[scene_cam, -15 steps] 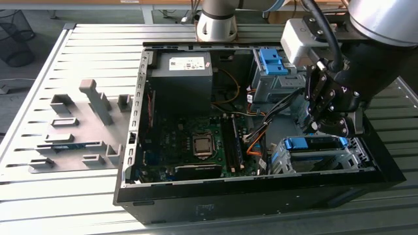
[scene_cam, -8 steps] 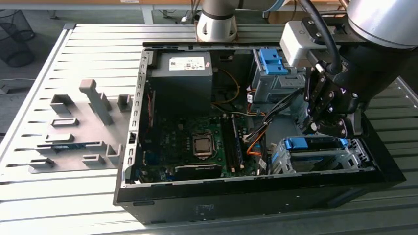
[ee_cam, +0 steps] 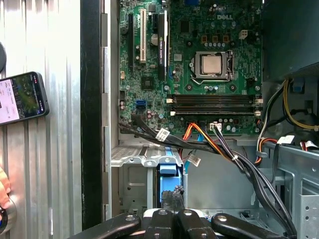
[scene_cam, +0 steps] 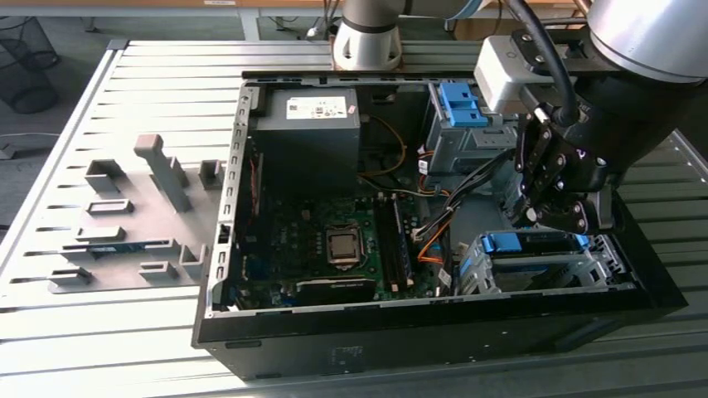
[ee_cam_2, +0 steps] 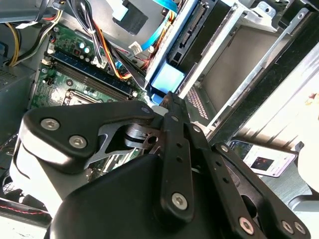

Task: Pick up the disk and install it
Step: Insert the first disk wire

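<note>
The disk [scene_cam: 520, 242], edged by a bright blue rail frame, sits in the metal drive cage [scene_cam: 553, 274] at the near corner of the open computer case, on the exterior view's right. My gripper [scene_cam: 550, 222] hangs straight above the cage, shut, with its tips down at the disk's blue end. In the second wrist view the closed gripper [ee_cam_2: 168, 97] meets the blue tab of the disk [ee_cam_2: 167, 79]. In the first wrist view the gripper [ee_cam: 172, 191] sits just below the blue edge of the disk [ee_cam: 168, 170] inside the cage. Nothing is held between the fingers.
The case holds a green motherboard [scene_cam: 332, 240], a dark power supply [scene_cam: 310, 124] with a white sticker, cable bundles [ee_cam: 219, 147] and an empty blue bracket [scene_cam: 459, 104] in the far cage. Grey fixtures [scene_cam: 133, 207] stand on the slatted table. A phone [ee_cam: 20, 97] and a hand [ee_cam: 4, 194] lie outside the case.
</note>
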